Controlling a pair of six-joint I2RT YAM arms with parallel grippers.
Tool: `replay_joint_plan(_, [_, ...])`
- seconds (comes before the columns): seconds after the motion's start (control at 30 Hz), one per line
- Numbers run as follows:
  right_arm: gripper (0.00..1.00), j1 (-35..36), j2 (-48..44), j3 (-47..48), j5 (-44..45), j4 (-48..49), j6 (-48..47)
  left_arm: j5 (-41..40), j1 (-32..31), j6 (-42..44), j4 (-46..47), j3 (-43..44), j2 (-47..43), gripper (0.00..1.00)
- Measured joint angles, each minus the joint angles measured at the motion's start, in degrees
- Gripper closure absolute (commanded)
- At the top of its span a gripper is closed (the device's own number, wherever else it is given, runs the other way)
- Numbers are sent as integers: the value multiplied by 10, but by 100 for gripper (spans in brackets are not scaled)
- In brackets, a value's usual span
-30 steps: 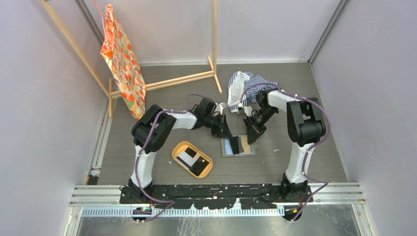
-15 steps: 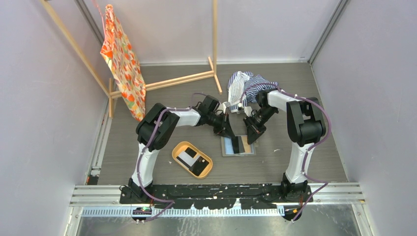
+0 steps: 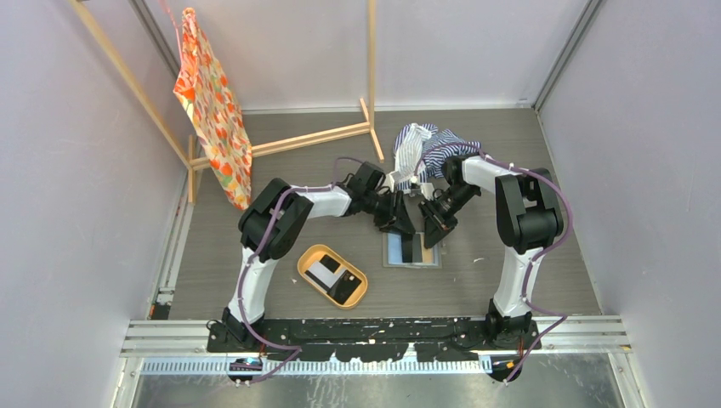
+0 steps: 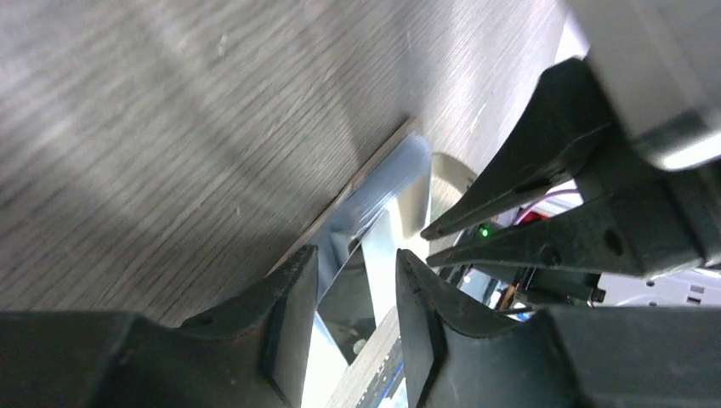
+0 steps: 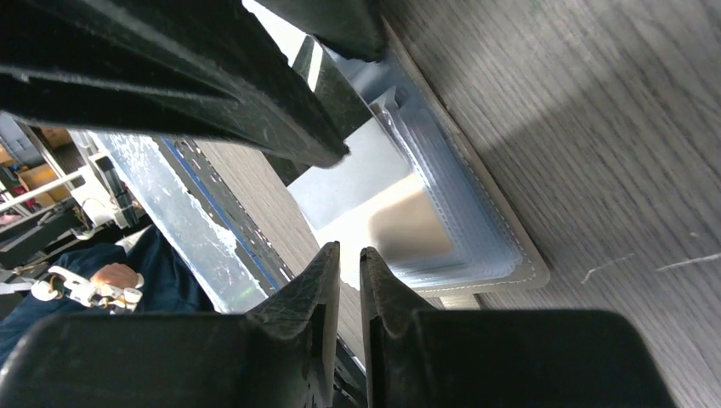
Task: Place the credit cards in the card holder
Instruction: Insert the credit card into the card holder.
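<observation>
The card holder (image 3: 394,252) lies open on the table, pale blue-grey inside (image 5: 476,229). A black credit card (image 4: 353,293) lies flat in it, between the fingers of my left gripper (image 4: 355,255), which are open with a gap on each side. From above, the left gripper (image 3: 405,229) hangs over the holder's far edge. My right gripper (image 3: 431,234) sits just right of it, over the holder. In its own view the right gripper (image 5: 349,249) shows a narrow slit with nothing in it. An orange-tan card (image 5: 410,225) sits in a pocket.
An oval orange tray (image 3: 308,257) at front left holds a white card (image 3: 321,272) and a black card (image 3: 343,288). A striped cloth (image 3: 417,140) lies behind the arms. A wooden frame (image 3: 315,136) with a patterned orange cloth (image 3: 208,102) stands at back left.
My left gripper moved right over the holder and its jaws opened off the black card. The right gripper's jaws parted slightly; the arm stayed put.
</observation>
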Motion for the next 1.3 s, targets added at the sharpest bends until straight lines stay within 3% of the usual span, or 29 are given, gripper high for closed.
replay_joint_plan(0.33, [79, -5, -11, 0, -19, 0, -2, -103, 5, 38, -35, 46, -35, 48])
replay_joint_plan(0.4, [79, -5, -11, 0, -21, 0, -2, -122, 5, 49, -48, 45, -59, 51])
replay_joint_plan(0.6, [81, -6, -11, 0, -23, 0, -2, -166, -4, 51, -48, -24, -167, 78])
replay_joint_plan(0.7, [82, -6, -11, 0, -23, 1, -2, -174, -20, 36, -39, -62, -187, 85])
replay_joint_plan(0.87, [83, -6, -11, 0, -19, 6, 1, -177, -41, 13, -32, -115, -171, 88])
replay_joint_plan(1.3, [83, -6, -11, 0, 10, 16, 10, -203, -54, 8, -58, -101, -124, 92])
